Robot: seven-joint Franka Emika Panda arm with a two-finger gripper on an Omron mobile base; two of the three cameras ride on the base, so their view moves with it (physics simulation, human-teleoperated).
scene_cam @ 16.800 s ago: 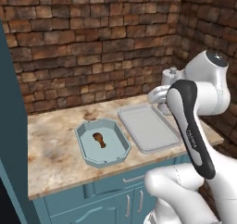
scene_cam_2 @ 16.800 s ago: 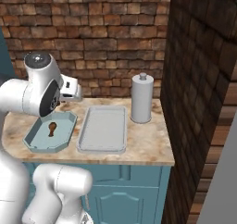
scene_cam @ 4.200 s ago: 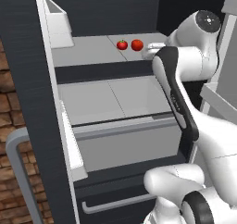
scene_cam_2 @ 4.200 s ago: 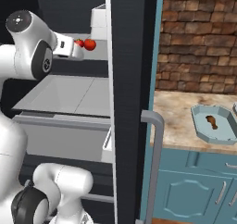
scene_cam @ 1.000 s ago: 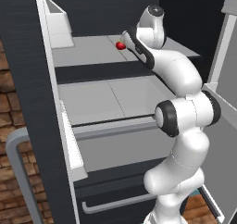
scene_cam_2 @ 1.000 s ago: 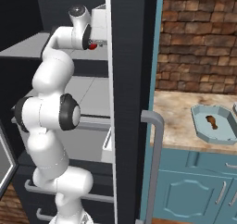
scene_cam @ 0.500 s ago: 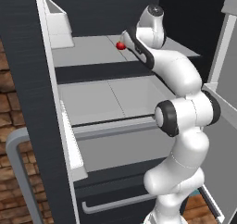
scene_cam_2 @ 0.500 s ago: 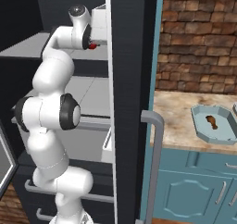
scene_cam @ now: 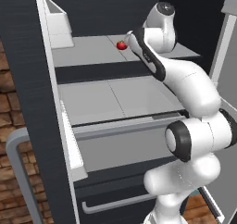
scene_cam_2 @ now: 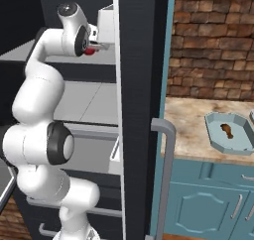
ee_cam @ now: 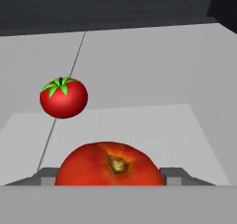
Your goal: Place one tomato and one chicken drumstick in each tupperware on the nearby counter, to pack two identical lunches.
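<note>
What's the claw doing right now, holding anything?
Claw: closed on the near tomato on the fridge shelf; second tomato lies free.

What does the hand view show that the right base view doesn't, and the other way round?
Hand view: two tomatoes on the grey fridge shelf, the near tomato between the gripper's fingertips and the second tomato lying apart behind it with its green stem up.

Right base view: the counter beside the fridge, with a tupperware holding a chicken drumstick, plus the arm reaching into the fridge.

Shared: the gripper at a tomato on the fridge shelf; there it appears as a small red patch.
</note>
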